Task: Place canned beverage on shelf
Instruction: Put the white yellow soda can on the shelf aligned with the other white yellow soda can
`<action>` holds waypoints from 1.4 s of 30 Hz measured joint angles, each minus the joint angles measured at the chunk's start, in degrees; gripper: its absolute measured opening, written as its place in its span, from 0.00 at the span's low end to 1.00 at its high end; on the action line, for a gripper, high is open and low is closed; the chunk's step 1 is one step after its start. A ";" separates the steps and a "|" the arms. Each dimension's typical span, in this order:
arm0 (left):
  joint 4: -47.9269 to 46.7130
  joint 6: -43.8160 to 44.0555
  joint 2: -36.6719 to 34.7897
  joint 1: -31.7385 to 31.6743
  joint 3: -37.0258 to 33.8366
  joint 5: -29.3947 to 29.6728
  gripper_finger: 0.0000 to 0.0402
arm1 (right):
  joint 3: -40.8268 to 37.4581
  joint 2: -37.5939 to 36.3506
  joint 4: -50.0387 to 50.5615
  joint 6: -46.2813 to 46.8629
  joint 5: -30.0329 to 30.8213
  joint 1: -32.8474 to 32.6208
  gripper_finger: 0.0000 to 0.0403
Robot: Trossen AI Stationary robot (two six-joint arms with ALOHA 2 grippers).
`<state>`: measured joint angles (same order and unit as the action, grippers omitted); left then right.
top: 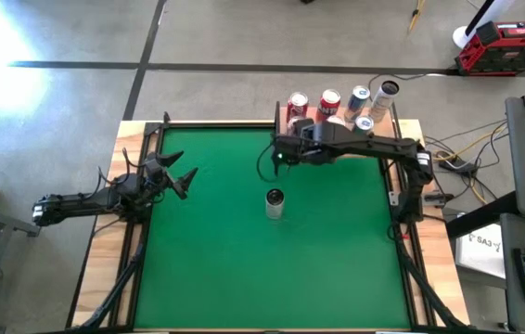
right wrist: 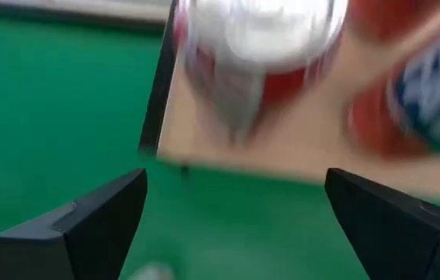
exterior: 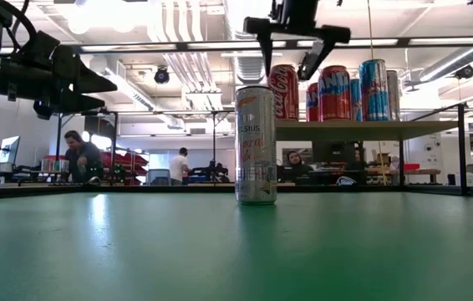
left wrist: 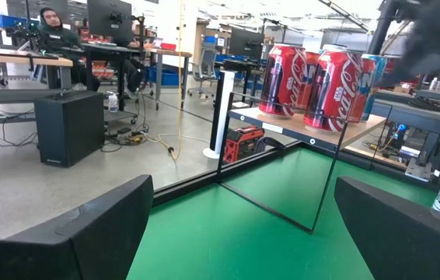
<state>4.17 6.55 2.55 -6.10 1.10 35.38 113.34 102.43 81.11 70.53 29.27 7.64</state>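
Silver can [top: 275, 202] mid-frame, untouched | right gripper [top: 281, 154] spread short of it, left gripper [top: 181, 180] spread, idle | we should descend centred, then lift to shelf [top: 337, 125].

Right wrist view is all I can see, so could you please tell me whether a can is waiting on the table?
Observer: Yes, one silver can stands upright near the middle of the green table, with nothing touching it.
Operator: Thank you. Where is it relative to the right gripper?
Observer: Seen from above, the right gripper hangs between the shelf and that can, fingers open and empty.
Operator: And the left arm, please?
Observer: The left gripper waits at the table's left edge, fingers open.
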 joint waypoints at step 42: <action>-0.01 0.00 0.00 0.01 0.00 -0.01 0.96 | -1.38 27.49 0.65 53.68 28.20 -34.08 0.96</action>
<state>4.16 6.55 2.55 -6.09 1.11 35.38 111.96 129.92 81.76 124.20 57.48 -26.43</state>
